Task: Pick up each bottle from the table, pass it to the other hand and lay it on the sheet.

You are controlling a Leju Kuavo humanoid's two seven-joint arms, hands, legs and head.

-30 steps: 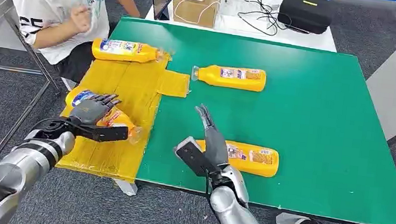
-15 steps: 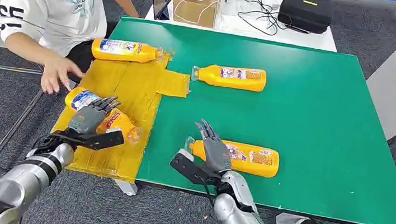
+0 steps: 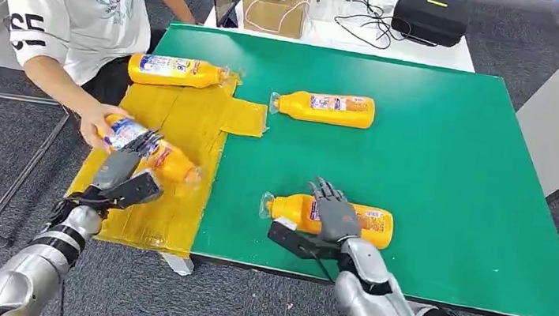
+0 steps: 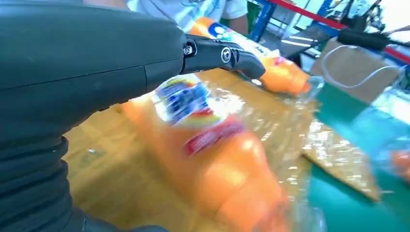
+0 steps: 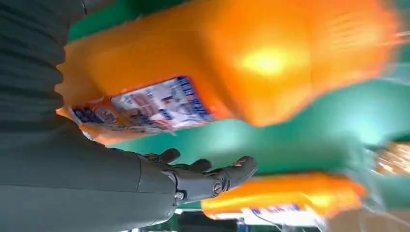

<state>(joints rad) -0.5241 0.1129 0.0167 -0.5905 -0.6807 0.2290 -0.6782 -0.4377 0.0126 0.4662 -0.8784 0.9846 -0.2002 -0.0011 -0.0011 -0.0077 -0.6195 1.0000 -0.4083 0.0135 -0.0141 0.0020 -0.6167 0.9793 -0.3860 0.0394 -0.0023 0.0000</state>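
- Right hand (image 3: 331, 214) lies fingers spread over the nearest orange plastic bottle (image 3: 368, 224) on the green table (image 3: 458, 162), at 5 o'clock, not clasping it.
- Left hand (image 3: 122, 172), at 8 o'clock, open-fingered, touches a second orange bottle (image 3: 168, 163) on the yellow sheet (image 3: 185, 123); a person's hand (image 3: 97, 123) holds its base.
- Two more orange bottles lie farther off: one (image 3: 328, 108) on the table at 12 o'clock, one (image 3: 175, 71) on the sheet's far edge at 11.

Green table (image 3: 458, 170), yellow sheet (image 3: 177, 122) at its edge, four orange bottles (image 3: 328, 108) (image 3: 349, 220)
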